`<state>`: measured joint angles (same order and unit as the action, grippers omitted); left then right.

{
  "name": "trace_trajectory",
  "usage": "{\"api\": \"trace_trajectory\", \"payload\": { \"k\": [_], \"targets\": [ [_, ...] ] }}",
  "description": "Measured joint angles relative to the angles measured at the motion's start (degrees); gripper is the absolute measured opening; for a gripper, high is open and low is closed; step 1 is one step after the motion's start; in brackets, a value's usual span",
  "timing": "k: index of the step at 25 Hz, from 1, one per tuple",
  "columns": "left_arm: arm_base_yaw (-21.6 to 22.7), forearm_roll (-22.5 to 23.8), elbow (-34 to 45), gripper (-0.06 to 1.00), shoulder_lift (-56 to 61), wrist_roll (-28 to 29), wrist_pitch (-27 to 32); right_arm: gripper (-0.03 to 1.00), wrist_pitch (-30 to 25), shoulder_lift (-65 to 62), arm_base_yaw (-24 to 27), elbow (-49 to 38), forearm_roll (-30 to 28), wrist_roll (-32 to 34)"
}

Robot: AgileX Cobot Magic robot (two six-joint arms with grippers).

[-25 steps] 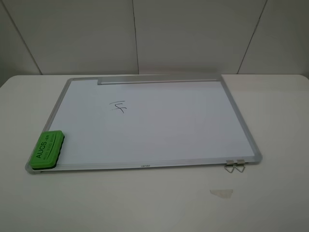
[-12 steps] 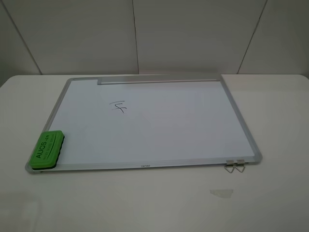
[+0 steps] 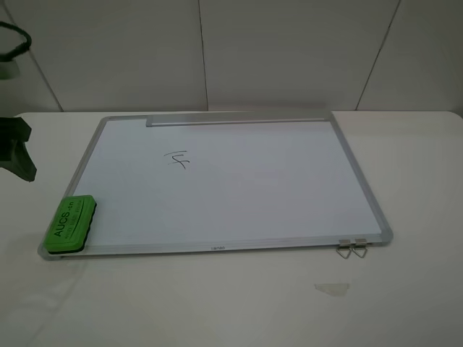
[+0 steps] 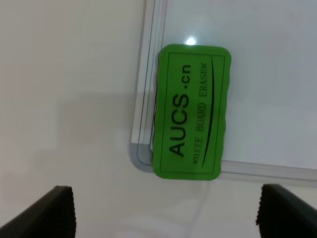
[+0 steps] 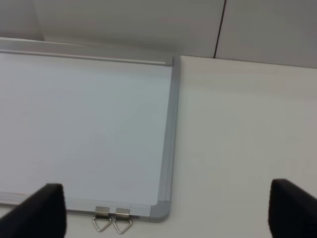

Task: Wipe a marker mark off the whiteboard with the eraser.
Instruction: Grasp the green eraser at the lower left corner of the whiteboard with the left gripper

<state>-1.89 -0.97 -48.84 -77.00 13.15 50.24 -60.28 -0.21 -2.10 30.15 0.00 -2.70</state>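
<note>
The whiteboard [image 3: 239, 188] lies flat on a white table. A small black marker mark [image 3: 176, 160] sits on its far-left part. The green eraser [image 3: 70, 224] rests on the board's near-left corner, lettering up. My left arm [image 3: 14, 148] shows as a dark shape at the left edge, beyond the eraser. In the left wrist view my left gripper [image 4: 168, 218] is open, its fingertips [image 4: 57, 213] wide apart and off the eraser [image 4: 190, 111], which overlaps the whiteboard [image 4: 277, 74] frame. My right gripper [image 5: 168, 213] is open and holds nothing, above the table in front of the whiteboard's near-right corner.
Two metal clips [image 3: 351, 248] hang off the board's near-right edge, also seen as clips [image 5: 111, 220] in the right wrist view. A grey tray strip [image 3: 239, 118] runs along the far edge. A small clear scrap [image 3: 331, 288] lies on the table in front.
My left arm has come into the exterior view at the left edge. The eraser, the board and the mark have not moved.
</note>
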Motion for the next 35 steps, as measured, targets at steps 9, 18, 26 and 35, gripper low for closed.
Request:
{"api": "trace_trajectory", "payload": {
  "k": [9,18,26,35],
  "targets": [
    [0.0,-3.6,0.0,0.75,-12.7,0.2,-8.0,0.82,0.0,0.0,0.0,0.0,0.0,0.0],
    [-0.3,-5.3,-0.1,0.75,-22.6,0.1,-12.7,0.82,0.0,0.0,0.0,0.0,0.0,0.0],
    [-2.0,-6.5,-0.1,0.75,-28.8,-0.2,-16.7,0.82,0.0,0.0,0.0,0.0,0.0,0.0],
    [-2.0,-6.5,-0.3,0.75,-30.2,-0.5,-16.6,0.82,0.0,0.0,0.0,0.0,0.0,0.0]
  ]
}}
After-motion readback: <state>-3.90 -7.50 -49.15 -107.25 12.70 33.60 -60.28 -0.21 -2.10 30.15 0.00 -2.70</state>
